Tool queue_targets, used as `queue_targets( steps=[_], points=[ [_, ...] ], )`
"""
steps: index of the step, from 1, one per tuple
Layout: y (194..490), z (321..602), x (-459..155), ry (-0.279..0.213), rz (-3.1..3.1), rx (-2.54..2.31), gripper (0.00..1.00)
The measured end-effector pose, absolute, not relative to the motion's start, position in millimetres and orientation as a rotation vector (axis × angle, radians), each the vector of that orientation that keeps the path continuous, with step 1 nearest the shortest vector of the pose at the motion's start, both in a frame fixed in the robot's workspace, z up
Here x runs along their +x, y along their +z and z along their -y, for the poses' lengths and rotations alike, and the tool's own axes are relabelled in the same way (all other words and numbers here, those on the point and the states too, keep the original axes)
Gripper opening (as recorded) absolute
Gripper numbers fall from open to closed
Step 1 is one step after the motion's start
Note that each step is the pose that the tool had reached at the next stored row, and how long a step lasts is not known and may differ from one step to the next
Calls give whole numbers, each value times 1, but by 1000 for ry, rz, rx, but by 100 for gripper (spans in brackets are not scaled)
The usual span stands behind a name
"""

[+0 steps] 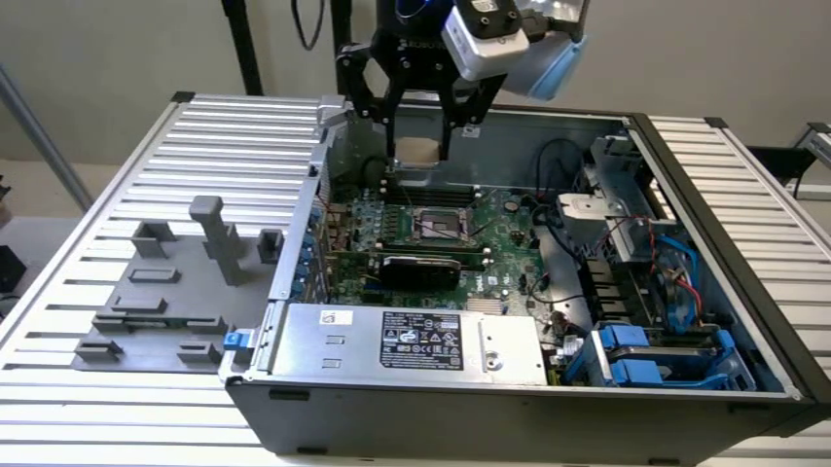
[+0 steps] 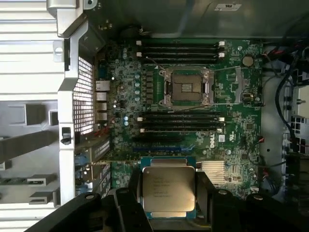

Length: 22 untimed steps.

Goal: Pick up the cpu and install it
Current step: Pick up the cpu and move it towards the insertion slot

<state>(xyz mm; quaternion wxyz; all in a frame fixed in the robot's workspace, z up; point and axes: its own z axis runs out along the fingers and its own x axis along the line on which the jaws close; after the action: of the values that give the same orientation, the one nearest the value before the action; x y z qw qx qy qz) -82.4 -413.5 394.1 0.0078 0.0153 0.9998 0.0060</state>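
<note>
1. Fingers (image 1: 446,131), two, black, are pinching one flat square silvery cpu (image 2: 169,188) by its edges.
2. That cpu is hanging above one green motherboard (image 2: 231,130), apart from one dark metal-framed socket (image 2: 186,87).

The open computer case (image 1: 520,409) lies on its side on a slatted metal table (image 1: 91,195). The gripper (image 1: 418,156) hangs over the far part of the case, its fingers closed on either side of the cpu (image 1: 415,149). The cpu is held flat, clear of the green motherboard (image 1: 500,243). The dark socket (image 1: 439,226) lies below it, nearer the camera. A grey fixture block (image 1: 150,311) sits on the table at the exterior view's left. A power supply (image 1: 403,341) occupies the case's near side.
</note>
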Motion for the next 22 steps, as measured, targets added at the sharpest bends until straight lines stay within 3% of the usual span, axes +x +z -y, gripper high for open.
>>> queue_targets(
  steps=[22],
  points=[
    [375,339,-40,17,-3126,48,55]
  ],
)
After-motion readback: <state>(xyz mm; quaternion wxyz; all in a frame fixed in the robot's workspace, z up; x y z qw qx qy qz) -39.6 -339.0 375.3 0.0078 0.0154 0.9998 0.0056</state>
